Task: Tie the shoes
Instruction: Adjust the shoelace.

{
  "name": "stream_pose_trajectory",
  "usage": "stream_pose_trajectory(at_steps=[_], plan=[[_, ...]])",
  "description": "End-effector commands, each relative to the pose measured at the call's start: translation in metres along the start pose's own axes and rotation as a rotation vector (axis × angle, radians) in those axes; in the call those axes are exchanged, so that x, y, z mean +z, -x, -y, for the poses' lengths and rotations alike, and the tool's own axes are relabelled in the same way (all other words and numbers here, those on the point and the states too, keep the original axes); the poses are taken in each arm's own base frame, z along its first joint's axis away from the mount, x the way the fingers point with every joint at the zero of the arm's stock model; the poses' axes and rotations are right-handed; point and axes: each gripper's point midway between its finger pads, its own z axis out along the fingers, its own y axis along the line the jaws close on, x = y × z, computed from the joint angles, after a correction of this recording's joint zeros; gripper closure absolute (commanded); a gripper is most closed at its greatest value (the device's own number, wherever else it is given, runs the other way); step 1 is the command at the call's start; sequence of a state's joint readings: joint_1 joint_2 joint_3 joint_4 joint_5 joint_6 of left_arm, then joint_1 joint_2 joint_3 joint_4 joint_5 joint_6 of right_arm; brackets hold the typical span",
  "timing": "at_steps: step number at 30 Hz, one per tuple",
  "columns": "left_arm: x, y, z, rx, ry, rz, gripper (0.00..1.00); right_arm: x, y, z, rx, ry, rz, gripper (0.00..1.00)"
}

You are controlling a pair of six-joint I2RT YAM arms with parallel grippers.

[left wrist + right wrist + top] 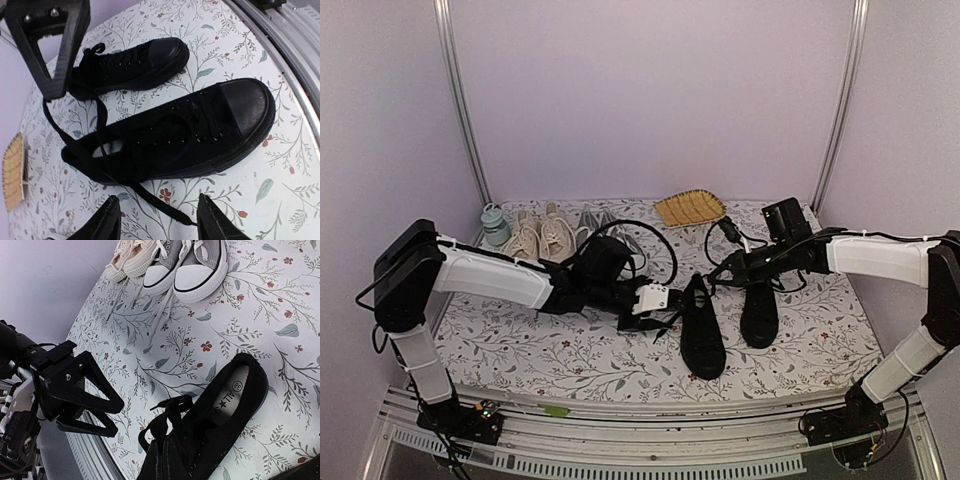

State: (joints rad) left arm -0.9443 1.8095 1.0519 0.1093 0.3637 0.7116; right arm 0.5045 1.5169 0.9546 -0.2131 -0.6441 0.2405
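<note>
A robot lab test booth: plain lilac walls point(650, 90), metal frame posts point(462, 100), floral-clothed table point(520, 350).

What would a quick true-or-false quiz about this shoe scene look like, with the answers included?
1. The black shoes lie side by side, soles down. True.
2. The left gripper is clamped on a toe cap. False: its fingers are open, with only a lace end lying between them.
3. The grey pair has white toe caps. True.
4. The beige pair stands between the black shoes. False: it stands apart from them, beside the grey pair.
5. The right gripper holds a lace pulled out from a black shoe. True.
</note>
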Motion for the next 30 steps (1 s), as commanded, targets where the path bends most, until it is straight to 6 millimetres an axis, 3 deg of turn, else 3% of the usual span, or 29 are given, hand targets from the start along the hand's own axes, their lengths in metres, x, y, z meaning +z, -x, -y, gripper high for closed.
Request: stream_pose_trajectory(at_steps=[1, 10, 15, 16, 19, 25, 30], plan=[[0.013, 0.017, -0.025, 0.204, 0.108, 0.050, 0.47, -0.011, 0.001, 0.002, 0.064, -0.049, 0.025, 0.99], [0.031, 0.006, -0.016, 0.240, 0.046, 0.021, 0.46, -0.011, 0.000, 0.002, 0.099, -0.043, 0.038, 0.99], [0.038, 0.011, -0.025, 0.235, 0.112, 0.038, 0.46, -0.009, -0.003, 0.005, 0.102, -0.052, 0.028, 0.99], [0.045, 0.002, -0.022, 0.229, 0.108, 0.021, 0.46, -0.009, -0.003, 0.005, 0.101, -0.052, 0.028, 0.99], [0.052, -0.002, -0.019, 0.237, 0.118, 0.012, 0.52, -0.009, -0.004, 0.005, 0.099, -0.052, 0.024, 0.99], [0.057, -0.011, -0.035, 0.230, 0.202, -0.036, 0.60, -0.010, -0.003, 0.003, 0.080, -0.047, 0.019, 0.99], [0.055, -0.002, -0.040, 0.188, 0.214, -0.022, 0.77, -0.010, -0.003, 0.000, 0.068, -0.033, 0.014, 0.99]])
